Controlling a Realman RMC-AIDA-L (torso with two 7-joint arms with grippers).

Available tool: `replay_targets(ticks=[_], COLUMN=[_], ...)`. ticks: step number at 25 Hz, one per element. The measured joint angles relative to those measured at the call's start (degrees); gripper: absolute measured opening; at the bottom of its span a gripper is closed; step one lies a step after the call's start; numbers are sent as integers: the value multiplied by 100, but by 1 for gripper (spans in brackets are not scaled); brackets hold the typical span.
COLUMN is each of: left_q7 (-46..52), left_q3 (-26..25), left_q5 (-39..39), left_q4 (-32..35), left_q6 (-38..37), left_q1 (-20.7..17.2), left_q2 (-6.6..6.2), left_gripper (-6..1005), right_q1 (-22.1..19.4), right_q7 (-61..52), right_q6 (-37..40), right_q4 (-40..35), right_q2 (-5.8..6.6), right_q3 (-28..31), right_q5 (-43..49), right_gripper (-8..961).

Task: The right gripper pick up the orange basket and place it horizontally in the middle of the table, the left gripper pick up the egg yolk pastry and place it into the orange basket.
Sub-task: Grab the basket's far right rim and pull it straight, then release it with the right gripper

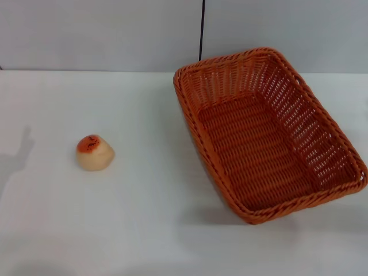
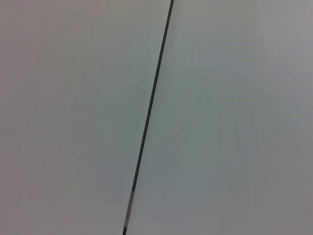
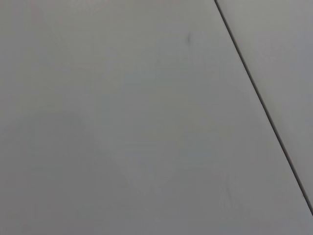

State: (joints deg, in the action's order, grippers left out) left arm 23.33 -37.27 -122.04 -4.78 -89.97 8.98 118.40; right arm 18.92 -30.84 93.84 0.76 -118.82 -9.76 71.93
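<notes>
The orange basket (image 1: 267, 135) rests on the white table (image 1: 149, 230) at the right, its long side running diagonally from the back centre toward the front right. It holds nothing. The egg yolk pastry (image 1: 95, 152) sits on the table at the left, well apart from the basket, its orange-red top facing up. Neither gripper shows in the head view. Both wrist views show only a plain grey surface crossed by a thin dark seam.
A grey wall with a vertical dark seam (image 1: 202, 31) stands behind the table's far edge. Faint shadows fall on the table at the left edge and in front of the basket.
</notes>
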Motion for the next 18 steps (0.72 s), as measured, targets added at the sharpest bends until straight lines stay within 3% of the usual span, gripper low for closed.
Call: replay_targets(ticks=[11,14,18], left_q7=[10,8,8], left_q3=[-17,-19,-19], left_q5=[22,25,20], left_q4=[26,25,34], left_q6=[58,74,106], left_q1=[83,91,100], left_q2=[-9,-4,-11], left_gripper=[821,819,817], right_q1=[-84,-110,-109], right_q7=[-101,-731,-2594], right_q6=[63,53,-102], right_q4=[-224,-737,-2095], right_q2=[1,6,8], right_q3=[1,2,0], right_q5=[304,684,1656], right_gripper=[758,758,758])
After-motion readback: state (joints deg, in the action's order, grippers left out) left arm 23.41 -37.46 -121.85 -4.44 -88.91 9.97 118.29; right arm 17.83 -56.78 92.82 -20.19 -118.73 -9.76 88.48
